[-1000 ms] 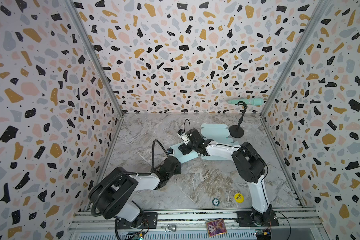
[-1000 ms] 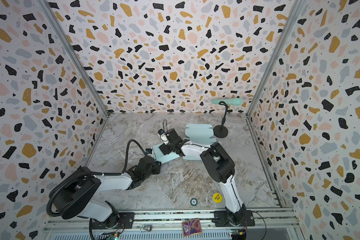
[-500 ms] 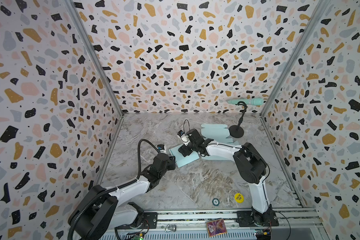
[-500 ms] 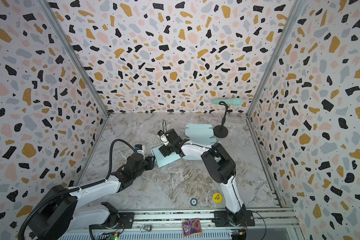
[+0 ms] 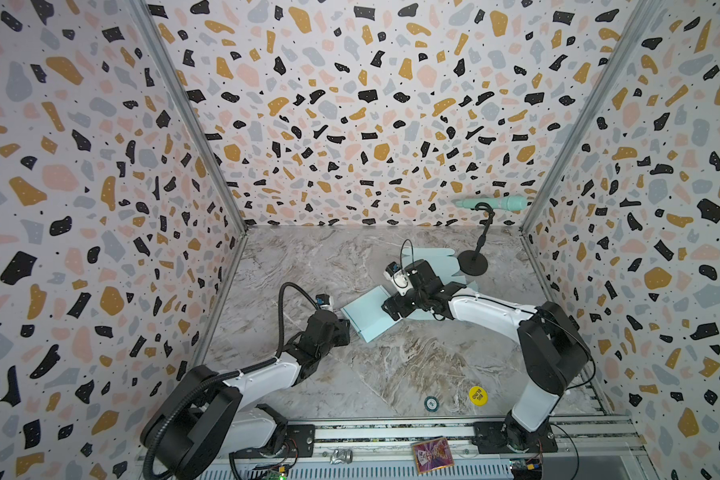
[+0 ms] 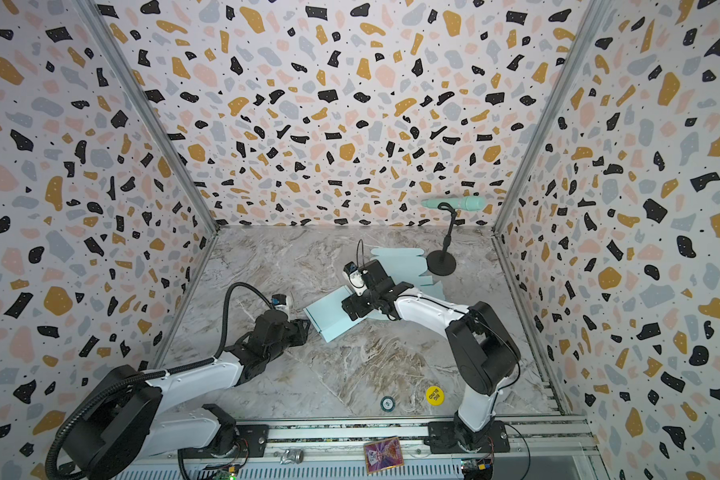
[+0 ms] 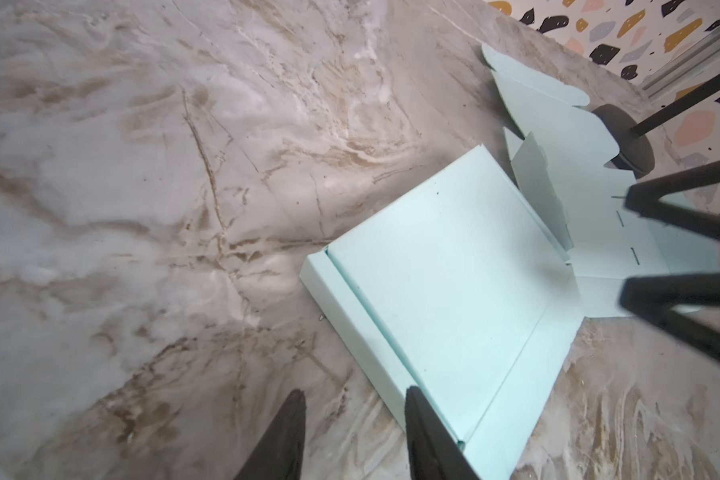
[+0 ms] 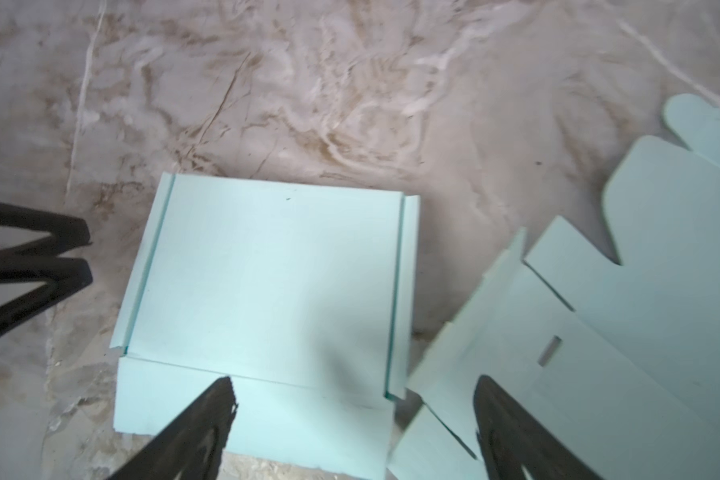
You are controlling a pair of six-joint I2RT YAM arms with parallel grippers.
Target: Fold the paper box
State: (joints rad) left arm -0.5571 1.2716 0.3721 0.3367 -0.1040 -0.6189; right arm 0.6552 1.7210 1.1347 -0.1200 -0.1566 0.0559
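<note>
I count one paper box (image 5: pixel 366 313) mid worktop (image 5: pixel 391 365), its flat lid reaching toward 1 o'clock. Two claws: left claw (image 7: pixel 354 397) apart at its 8 o'clock edge, right claw (image 8: pixel 356 382) spread wide above it.

A mint-green microphone (image 5: pixel 493 203) perches on a black stand (image 5: pixel 472 262) at the back right of the marble tabletop (image 5: pixel 391 365). Near the front edge lie a yellow disc (image 5: pixel 477 395) and a smaller dark disc (image 5: pixel 431 402) — side by side. A colourful card (image 5: pixel 432 454) rests on the front rail (image 5: pixel 391 428).
</note>
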